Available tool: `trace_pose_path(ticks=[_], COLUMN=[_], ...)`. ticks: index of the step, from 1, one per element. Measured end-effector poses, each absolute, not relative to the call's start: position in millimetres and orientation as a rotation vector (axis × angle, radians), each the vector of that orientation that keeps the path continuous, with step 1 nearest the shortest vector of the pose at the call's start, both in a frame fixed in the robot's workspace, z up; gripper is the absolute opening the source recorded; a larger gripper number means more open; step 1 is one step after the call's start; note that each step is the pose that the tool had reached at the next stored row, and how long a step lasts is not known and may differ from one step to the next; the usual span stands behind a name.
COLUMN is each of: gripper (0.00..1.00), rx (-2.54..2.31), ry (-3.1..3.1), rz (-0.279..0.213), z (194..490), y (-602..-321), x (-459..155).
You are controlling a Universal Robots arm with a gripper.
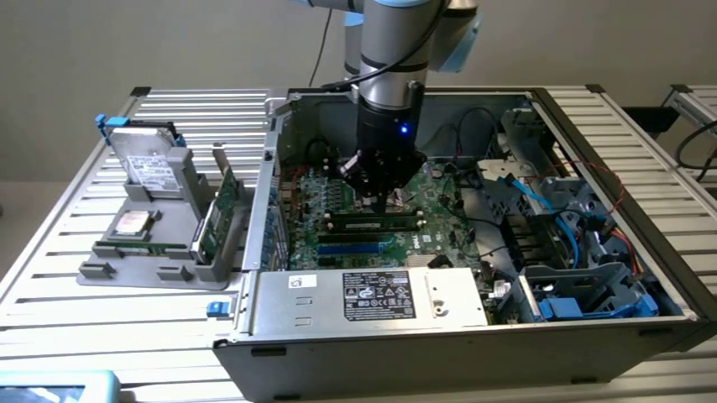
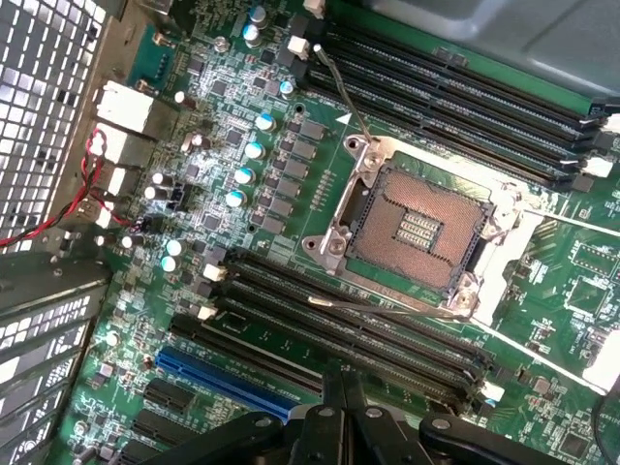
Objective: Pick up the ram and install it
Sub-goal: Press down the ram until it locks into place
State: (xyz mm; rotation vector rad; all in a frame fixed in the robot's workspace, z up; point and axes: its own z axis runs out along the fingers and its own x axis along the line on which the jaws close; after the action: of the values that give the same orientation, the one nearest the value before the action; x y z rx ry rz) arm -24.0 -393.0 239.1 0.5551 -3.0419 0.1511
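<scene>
While the arm hangs down into the open PC case (image 1: pixel 336 361), the gripper (image 1: pixel 379 197) sits low over the motherboard (image 1: pixel 336 201) inside the case, approx. mid-board. Its claw is pinched fully together w/ nothing seen between the tips. In the wrist view the gripper (image 2: pixel 341 387) shows its fingers pressed side by side above the black memory slots (image 2: pixel 358 325), w/ the bare CPU socket (image 2: pixel 417 228) just beyond and a blue slot (image 2: pixel 218 373) beside them. The slots near the tips look unfilled in that view.

The ram (image 1: pixel 140 248) is outside the case, on the exterior view's left of it. It stands on edge along the near side of a grey holder (image 1: pixel 123 273), well apart from the gripper. In the same holder, closer to the case wall, a wider green expansion card (image 1: pixel 230 206) stands upright, and a hard drive (image 1: pixel 151 164) leans at the far end. Holder and case both rest on the slatted metal table (image 1: pixel 67 336).
</scene>
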Motion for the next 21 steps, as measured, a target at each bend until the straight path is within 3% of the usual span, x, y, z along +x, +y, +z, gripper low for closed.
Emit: trace_pose_path(ticks=[21], gripper=[0.11], rx=[0.292], ry=[-3.091], rz=[0.167], z=[239.1], y=[-393.0], x=[-24.0])
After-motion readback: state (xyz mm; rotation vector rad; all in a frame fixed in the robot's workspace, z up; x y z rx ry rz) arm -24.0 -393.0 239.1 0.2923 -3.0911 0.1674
